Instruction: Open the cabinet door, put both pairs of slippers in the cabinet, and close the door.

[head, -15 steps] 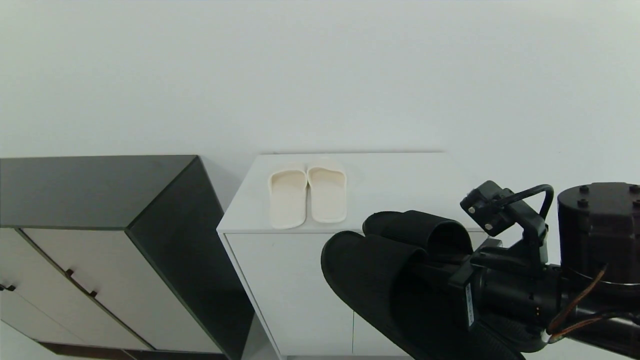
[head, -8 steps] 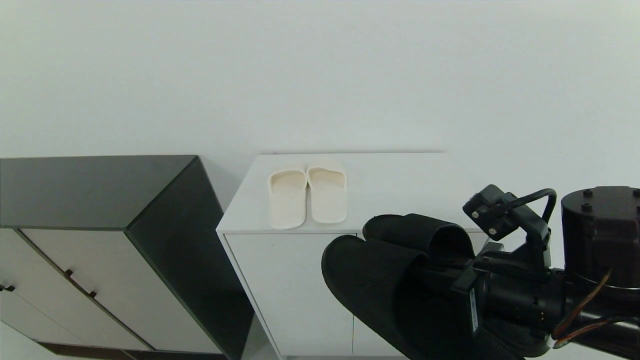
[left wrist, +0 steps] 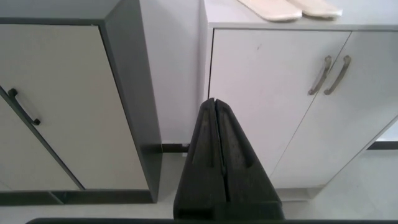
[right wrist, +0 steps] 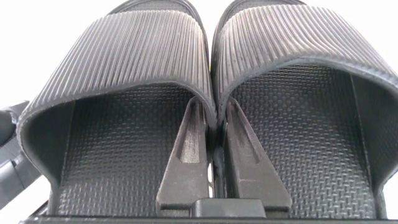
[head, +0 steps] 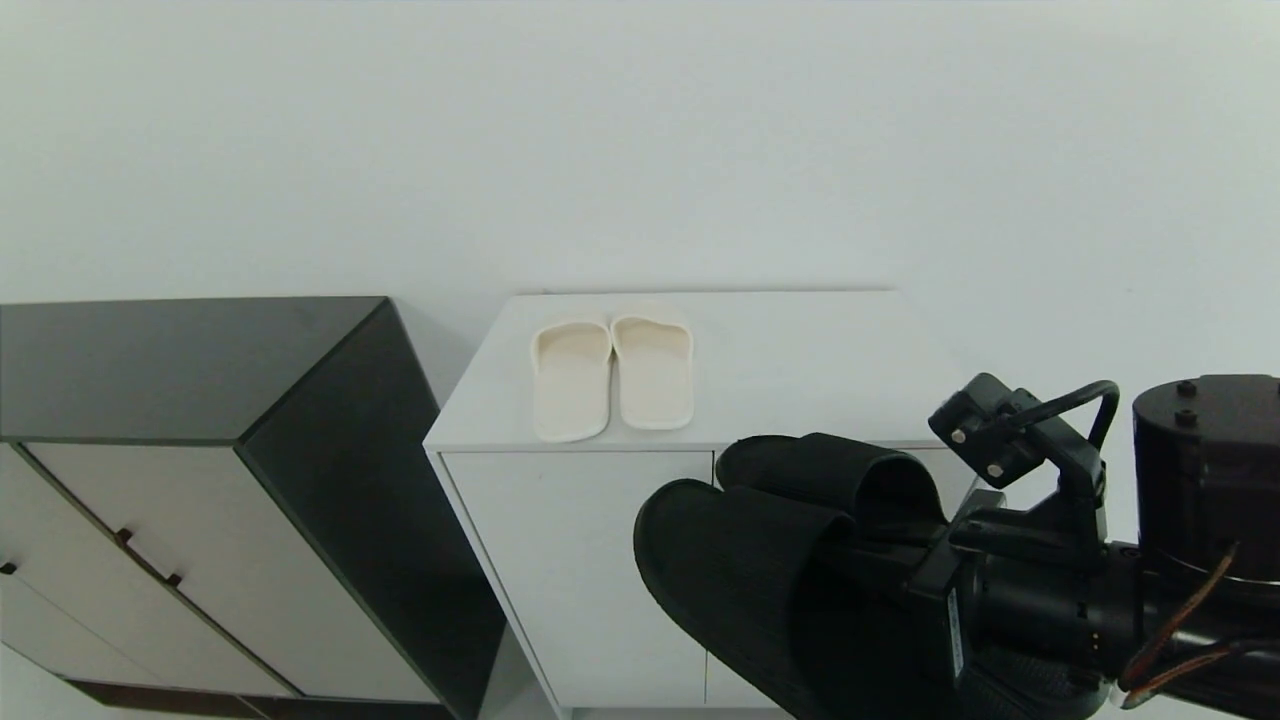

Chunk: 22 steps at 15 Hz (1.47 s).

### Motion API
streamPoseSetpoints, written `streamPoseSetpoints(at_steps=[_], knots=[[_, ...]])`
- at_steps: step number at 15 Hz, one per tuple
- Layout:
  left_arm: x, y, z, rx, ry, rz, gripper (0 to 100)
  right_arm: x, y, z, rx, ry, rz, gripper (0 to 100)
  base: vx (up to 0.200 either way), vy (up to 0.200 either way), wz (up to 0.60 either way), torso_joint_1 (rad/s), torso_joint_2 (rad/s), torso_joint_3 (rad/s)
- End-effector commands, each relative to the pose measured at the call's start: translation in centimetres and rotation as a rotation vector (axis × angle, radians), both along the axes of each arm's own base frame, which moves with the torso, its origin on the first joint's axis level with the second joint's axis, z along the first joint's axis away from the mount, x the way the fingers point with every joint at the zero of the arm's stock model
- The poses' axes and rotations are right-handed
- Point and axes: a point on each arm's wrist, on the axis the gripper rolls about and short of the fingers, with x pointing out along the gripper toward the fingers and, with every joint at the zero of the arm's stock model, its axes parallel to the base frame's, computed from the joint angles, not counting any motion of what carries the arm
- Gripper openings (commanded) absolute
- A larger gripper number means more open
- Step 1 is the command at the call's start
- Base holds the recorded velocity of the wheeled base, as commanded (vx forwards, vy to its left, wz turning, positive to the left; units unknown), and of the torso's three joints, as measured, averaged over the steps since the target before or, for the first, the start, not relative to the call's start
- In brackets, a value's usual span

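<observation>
A pair of black ribbed slippers (head: 760, 560) hangs in the air in front of the white cabinet (head: 810, 350), below its top edge. My right gripper (right wrist: 211, 115) is shut on their two inner side walls (right wrist: 214, 68), pinched together. A cream pair of slippers (head: 612, 375) lies side by side on the cabinet top, towards its left. Both doors of the white cabinet (left wrist: 261, 93) are shut, with two metal handles (left wrist: 330, 74) at the middle seam. My left gripper (left wrist: 215, 109) is shut and holds nothing, low down before the cabinet's left door.
A dark-topped cabinet (head: 200, 370) with pale doors stands close to the left of the white one, a narrow gap between them. In the left wrist view this dark cabinet (left wrist: 62, 93) has a black handle (left wrist: 23, 107). A plain wall lies behind.
The right gripper with the black slippers has hardly moved. The whole head picture has then shifted, so the cabinets sit slightly higher: the camera moved.
</observation>
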Motion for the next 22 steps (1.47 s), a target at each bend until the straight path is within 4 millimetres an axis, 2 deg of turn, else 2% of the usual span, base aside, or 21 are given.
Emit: streamPoseSetpoints(at_steps=[1, 7, 16, 17, 20, 22], knots=[[0.0, 0.0, 0.0, 0.001, 0.0, 0.0, 0, -0.1, -0.1, 0.1, 0.003, -0.003, 0.0, 0, 0.0, 0.0, 0.0, -0.188, 0.43, 0.232], [0.0, 0.0, 0.0, 0.003, -0.002, 0.003, 0, -1.0, -0.8, -0.3, -0.02, -0.015, 0.019, 0, 0.0, 0.0, 0.0, -0.233, 0.53, 0.309], [0.0, 0.0, 0.0, 0.004, 0.0, 0.0, 0, -0.9, -0.5, -1.1, -0.056, -0.011, 0.035, 0, 0.0, 0.0, 0.0, -0.192, 0.51, 0.319], [0.0, 0.0, 0.0, 0.004, 0.0, 0.0, 100, -0.9, -0.5, -1.1, -0.056, -0.011, 0.036, 0, 0.0, 0.0, 0.0, -0.163, 0.48, 0.315], [0.0, 0.0, 0.0, 0.017, 0.001, 0.0, 100, -1.0, -0.5, -1.1, -0.059, -0.01, 0.037, 0, 0.0, 0.0, 0.0, -0.15, 0.48, 0.328], [0.0, -0.1, 0.0, 0.105, 0.0, -0.051, 100, -1.0, -0.5, -1.4, -0.065, -0.003, 0.037, 0, 0.0, 0.0, 0.0, -0.129, 0.47, 0.337]])
